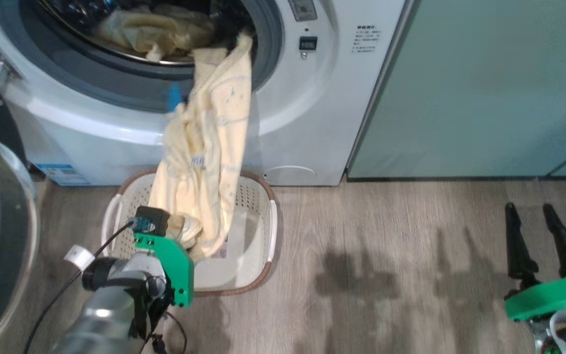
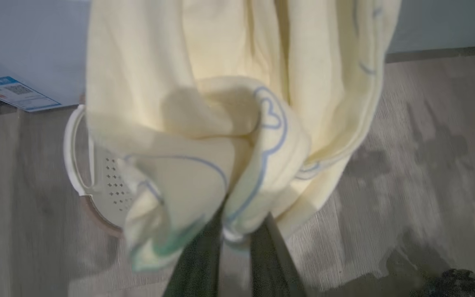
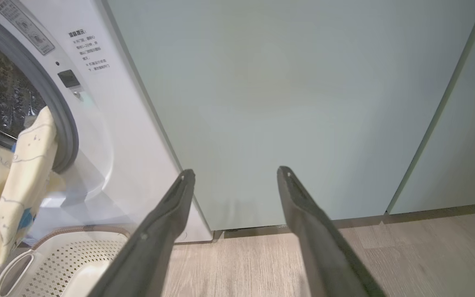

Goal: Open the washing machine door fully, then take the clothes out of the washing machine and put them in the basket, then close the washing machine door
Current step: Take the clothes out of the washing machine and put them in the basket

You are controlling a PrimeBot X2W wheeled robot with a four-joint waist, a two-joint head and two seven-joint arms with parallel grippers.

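The left gripper point(image 2: 242, 214) is pressed together on a fold of a pale yellow garment point(image 1: 209, 142), low over the cream basket point(image 1: 269, 206). The garment carries thin blue outlines and hangs as one long strip from the open mouth of the white washing machine point(image 1: 307, 123) down into the basket, which stands on the wooden floor point(image 1: 386, 255) just before the machine. More yellow clothes point(image 1: 155, 29) lie inside the drum. The washing machine door point(image 1: 3, 221) stands swung open at the robot's left. The right gripper point(image 1: 528, 209) has its fingers spread and free, well apart from the basket, in front of a pale green cabinet door point(image 1: 484, 88).
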